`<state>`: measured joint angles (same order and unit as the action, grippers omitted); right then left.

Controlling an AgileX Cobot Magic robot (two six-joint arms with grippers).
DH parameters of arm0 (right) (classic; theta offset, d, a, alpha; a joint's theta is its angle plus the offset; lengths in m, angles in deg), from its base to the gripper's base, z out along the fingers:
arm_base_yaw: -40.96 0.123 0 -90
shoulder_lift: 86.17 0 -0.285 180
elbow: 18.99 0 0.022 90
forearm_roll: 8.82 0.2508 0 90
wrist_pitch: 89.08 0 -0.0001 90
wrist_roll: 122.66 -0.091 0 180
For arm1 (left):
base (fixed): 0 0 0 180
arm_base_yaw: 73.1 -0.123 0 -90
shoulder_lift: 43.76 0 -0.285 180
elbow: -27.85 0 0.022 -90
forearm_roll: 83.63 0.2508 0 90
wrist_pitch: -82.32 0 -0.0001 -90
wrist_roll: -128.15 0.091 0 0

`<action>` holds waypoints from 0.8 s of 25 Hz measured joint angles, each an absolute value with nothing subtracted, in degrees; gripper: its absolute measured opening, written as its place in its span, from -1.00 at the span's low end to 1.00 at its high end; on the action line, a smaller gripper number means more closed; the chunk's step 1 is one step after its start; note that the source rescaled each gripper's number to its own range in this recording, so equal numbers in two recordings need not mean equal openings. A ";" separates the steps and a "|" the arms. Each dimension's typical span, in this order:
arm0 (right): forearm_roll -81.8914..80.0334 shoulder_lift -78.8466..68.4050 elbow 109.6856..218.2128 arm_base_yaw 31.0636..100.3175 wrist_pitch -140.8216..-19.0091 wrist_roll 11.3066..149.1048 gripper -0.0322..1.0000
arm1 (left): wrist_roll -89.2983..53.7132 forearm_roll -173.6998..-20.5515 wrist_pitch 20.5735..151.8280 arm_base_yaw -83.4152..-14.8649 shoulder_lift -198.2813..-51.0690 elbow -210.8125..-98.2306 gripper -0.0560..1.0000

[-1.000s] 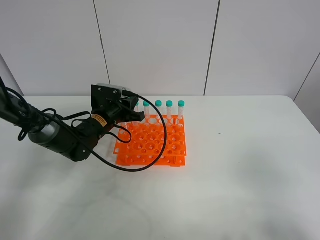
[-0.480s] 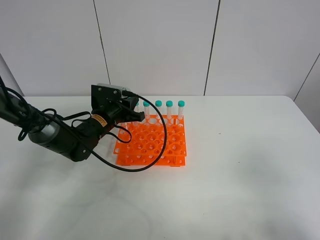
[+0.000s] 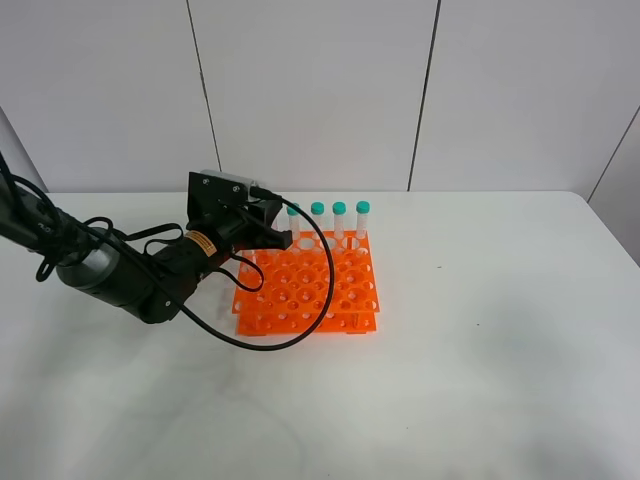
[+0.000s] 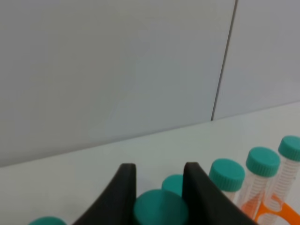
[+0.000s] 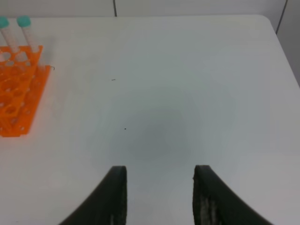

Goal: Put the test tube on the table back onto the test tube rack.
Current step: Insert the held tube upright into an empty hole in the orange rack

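Your left gripper (image 4: 158,167) low centre of the wrist view, black fingers (image 4: 123,187) clamped on the teal cap of the test tube (image 4: 159,209), tube upright at the upper left corner of the test tube rack (image 3: 305,285), your right gripper (image 5: 161,168) spread wide above bare table (image 5: 187,93).

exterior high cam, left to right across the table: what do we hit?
Grey-and-black left arm → left gripper, closed on a teal-capped clear test tube → four more teal-capped tubes standing in the bright orange plastic test tube rack's back row → bare white table.
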<state>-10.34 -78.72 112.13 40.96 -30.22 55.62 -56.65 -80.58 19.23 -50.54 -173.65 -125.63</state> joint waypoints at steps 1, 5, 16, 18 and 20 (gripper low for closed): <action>-10.34 -78.72 112.13 40.96 -30.22 55.62 -0.16 | -56.65 -80.53 19.55 -50.54 -173.65 -125.63 -0.89; -10.34 -78.72 112.13 40.96 -30.22 55.62 -0.16 | -56.65 -80.38 19.67 -50.54 -173.65 -125.63 -0.89; -10.34 -78.72 112.13 40.96 -30.22 55.62 -0.16 | -56.31 -80.26 17.75 -50.54 -175.77 -125.68 -0.89; -10.34 -78.72 112.13 40.96 -30.22 55.62 -0.16 | -56.27 -80.20 17.55 -50.54 -175.84 -125.68 -0.89; -10.34 -78.72 112.13 40.96 -30.22 55.62 -0.16 | -56.27 -80.20 17.55 -50.54 -175.84 -125.68 -0.89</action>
<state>-10.34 -78.72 112.13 40.96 -30.22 55.62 -56.27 -80.20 17.55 -50.54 -175.84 -125.68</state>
